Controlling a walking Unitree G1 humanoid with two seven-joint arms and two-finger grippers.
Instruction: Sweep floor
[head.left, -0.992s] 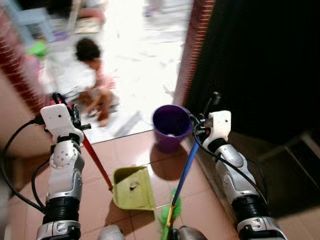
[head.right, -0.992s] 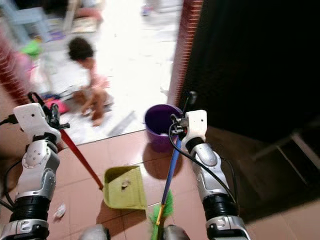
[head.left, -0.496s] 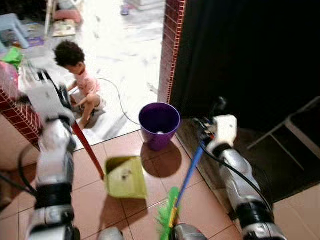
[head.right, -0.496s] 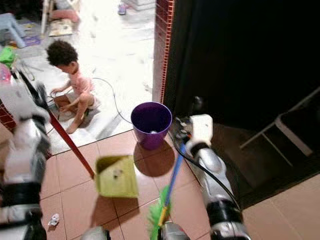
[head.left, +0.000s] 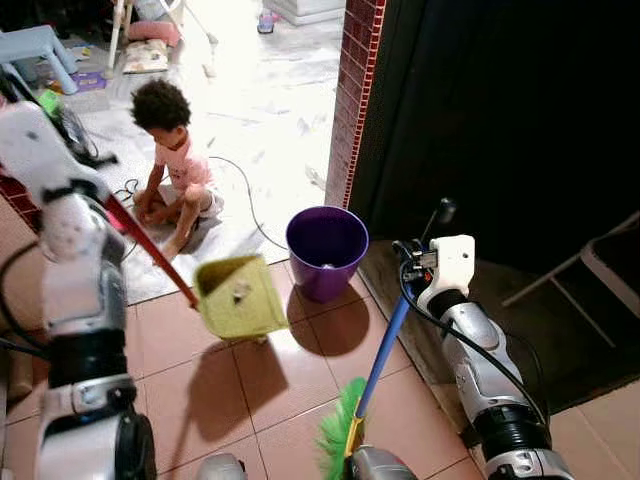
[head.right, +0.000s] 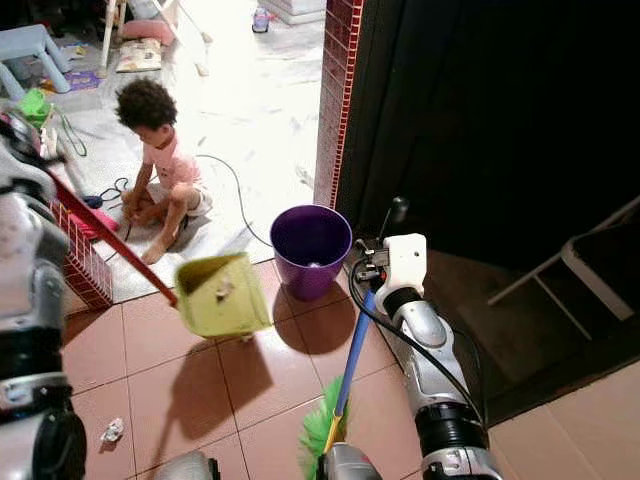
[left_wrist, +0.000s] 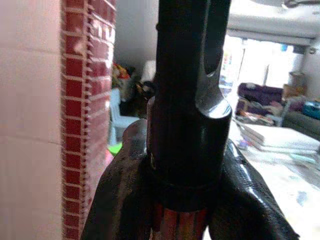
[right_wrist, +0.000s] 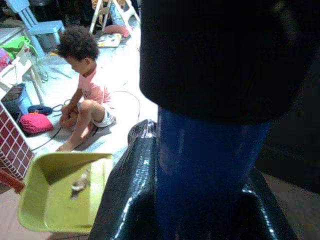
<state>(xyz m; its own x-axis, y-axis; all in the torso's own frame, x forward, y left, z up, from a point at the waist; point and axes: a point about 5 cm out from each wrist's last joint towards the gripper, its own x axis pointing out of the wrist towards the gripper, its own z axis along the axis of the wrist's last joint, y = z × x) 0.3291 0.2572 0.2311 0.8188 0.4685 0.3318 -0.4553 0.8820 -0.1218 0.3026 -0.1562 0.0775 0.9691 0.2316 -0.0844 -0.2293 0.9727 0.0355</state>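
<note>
Tiled floor (head.right: 190, 370), doorway ahead, a child sitting beyond it on the pale floor. Purple bin (head.left: 326, 250) stands by the brick post, well placed for emptying. My left gripper (left_wrist: 187, 165) is clamped on the red handle (head.left: 150, 250), holding the green dustpan (head.left: 238, 296) off the floor and tilted so the debris (head.left: 239, 291) stays in. My right gripper (right_wrist: 200, 200) is clamped on the blue broom handle (head.left: 384, 340), green bristles (head.left: 338, 440) parked by my feet. Two scraps remain on the tiles.

Head views look down over both arms; wrist views sit close along broom and dustpan handles.
</note>
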